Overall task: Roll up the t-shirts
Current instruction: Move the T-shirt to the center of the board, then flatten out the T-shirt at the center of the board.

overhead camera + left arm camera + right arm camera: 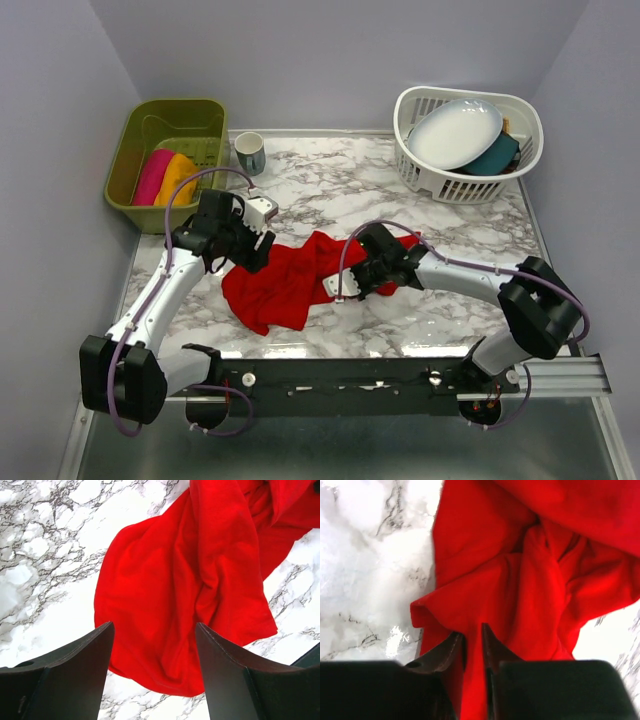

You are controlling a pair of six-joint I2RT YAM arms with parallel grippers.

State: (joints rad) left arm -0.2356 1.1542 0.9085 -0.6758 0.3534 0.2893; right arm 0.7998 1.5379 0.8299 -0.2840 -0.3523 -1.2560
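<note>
My right hand (471, 632) is down on the crumpled bright red cloth t-shirt (285, 280). Its two dark fingers are drawn almost together with a fold of the red cloth pinched between them, so I read it as gripping the shirt near its right side. My left hand (154, 630) hangs over the shirt's left edge, fingers spread wide with nothing held. The red cloth lies below and ahead of it on the white marble-patterned bench (470, 230). The shirt sits bunched between the two hands, not rolled, with loose folds running away from the right hand.

Beyond the left hand, at the bench's far left corner, an olive-green plastic tub (140, 130) holds a pink rolled t-shirt (152, 175) and an orange rolled t-shirt (180, 178) side by side. Just right of the tub stands a grey-green ceramic mug (249, 153). Well beyond the right hand, at the far right corner, a white slatted plastic basket (470, 185) carries a white oval plate (455, 133) leaning over a teal dish (497, 155).
</note>
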